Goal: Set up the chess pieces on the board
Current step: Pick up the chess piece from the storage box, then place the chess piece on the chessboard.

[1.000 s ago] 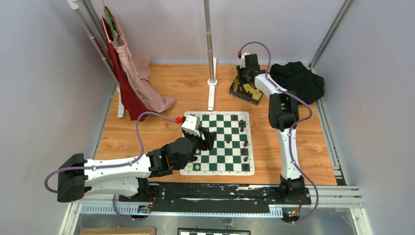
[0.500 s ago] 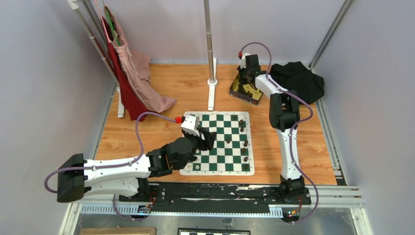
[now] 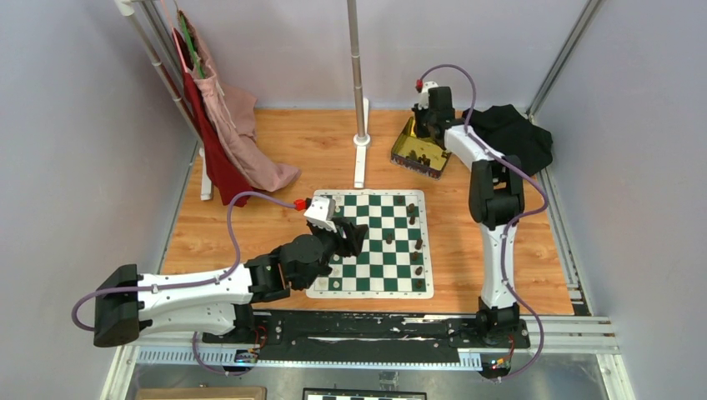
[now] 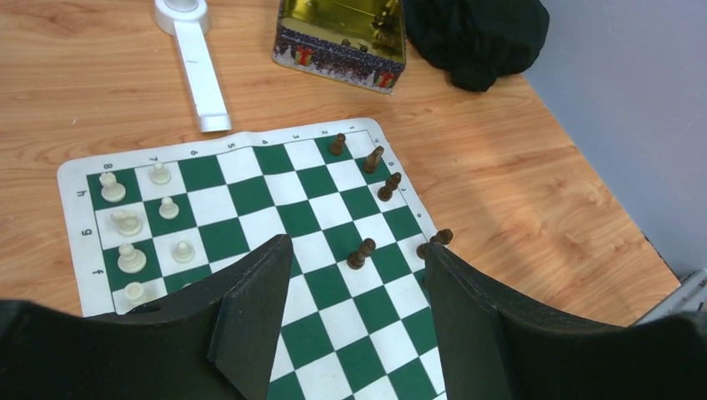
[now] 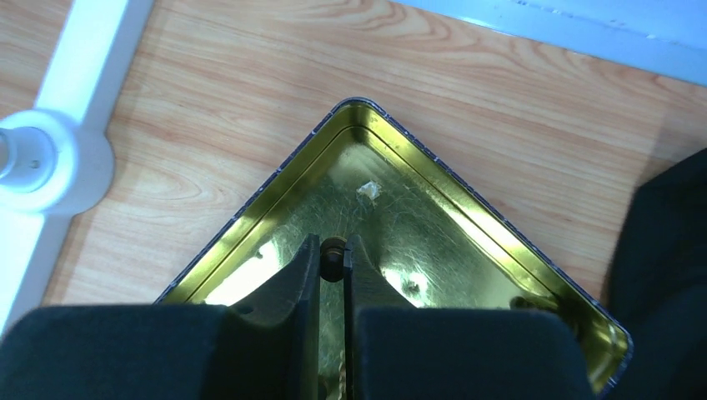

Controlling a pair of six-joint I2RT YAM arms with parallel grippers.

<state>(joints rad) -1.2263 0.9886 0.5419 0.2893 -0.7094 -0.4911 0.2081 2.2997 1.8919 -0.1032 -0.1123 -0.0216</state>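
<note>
Progress looks well under way: several small dark brown wooden chess pieces [image 4: 373, 158] stand on the flat green-and-white chessboard [image 4: 288, 187]. They are strung loosely along the edge beyond and to the right of the left hand [image 4: 354, 333], and one sits off the outer rows, so that side looks not quite ordered. Cream-white chess figures [image 4: 108, 187] stand in two short rows at the board edge to that hand's left. The left hand hangs released above the board, its fingers [image 4: 250, 317] wide apart with nothing between them. One dark figure stands just beyond the gap. The right hand [image 5: 333, 260] is over the shiny gold rectangular tin [image 5: 467, 208] on the wooden bench [image 5: 208, 100], clenched on a single dark piece [image 5: 333, 248] pinched at its fingertips. Whether that piece touches the tin's floor I cannot tell. A dark shape [image 5: 521, 302], probably another piece, lies in the tin's corner to that hand's right, and the overhead view shows more inside. I judge that the rest of the dark set awaits carrying across, and the stray one wants straightening
</note>
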